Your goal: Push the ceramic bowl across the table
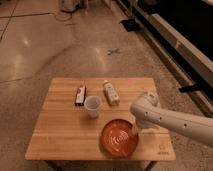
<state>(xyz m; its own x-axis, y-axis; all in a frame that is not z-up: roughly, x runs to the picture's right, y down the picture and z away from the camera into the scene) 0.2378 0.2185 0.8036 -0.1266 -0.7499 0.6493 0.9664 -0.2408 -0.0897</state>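
The orange-red ceramic bowl sits near the front edge of the light wooden table, right of centre. My white arm reaches in from the right. The gripper points down at the bowl's right rim, touching or just inside it. Most of the gripper is hidden behind the arm's wrist.
A small translucent white cup stands just behind and left of the bowl. A dark snack bar and a lying white bottle are at the back. A dark mark is at the front right corner. Polished floor surrounds the table.
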